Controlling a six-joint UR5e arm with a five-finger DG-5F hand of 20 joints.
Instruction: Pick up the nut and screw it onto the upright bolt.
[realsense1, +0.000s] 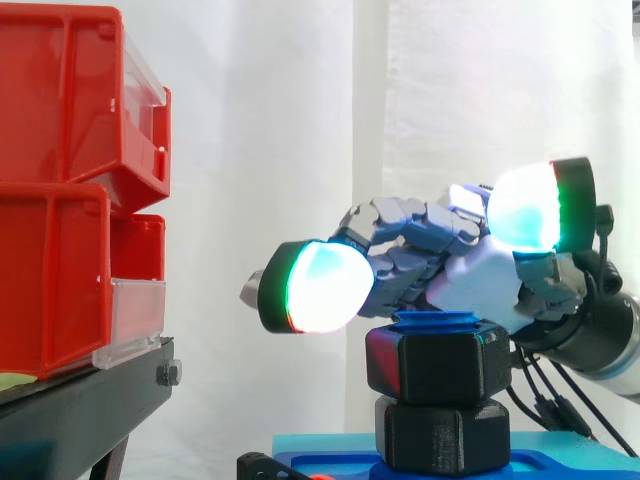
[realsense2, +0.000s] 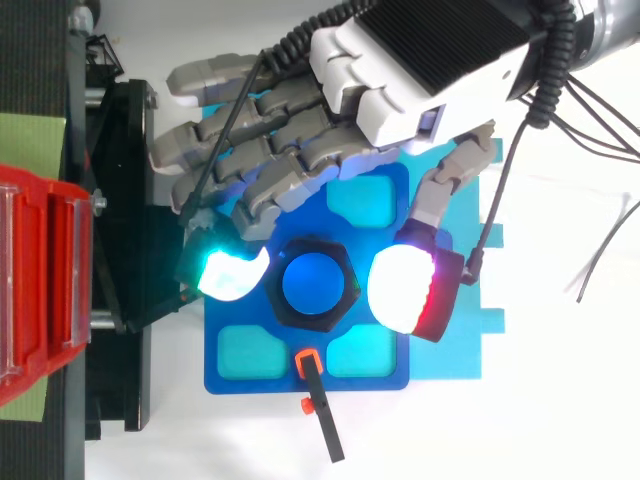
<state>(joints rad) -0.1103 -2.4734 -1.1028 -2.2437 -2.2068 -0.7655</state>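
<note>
A black hex nut sits on the upright blue bolt, whose top shows just above it. Below the nut is a second black hex piece on the blue base plate. My hand hovers over the bolt with its fingers loosely spread. One glowing cyan fingertip lies at the nut's left and the thumb pad at its right. In the side view both pads are higher than the nut and hold nothing.
Red bins are stacked on a black stand to the left of the base. A black rod with an orange clip sticks out from the plate's front edge. A cyan board lies under the plate.
</note>
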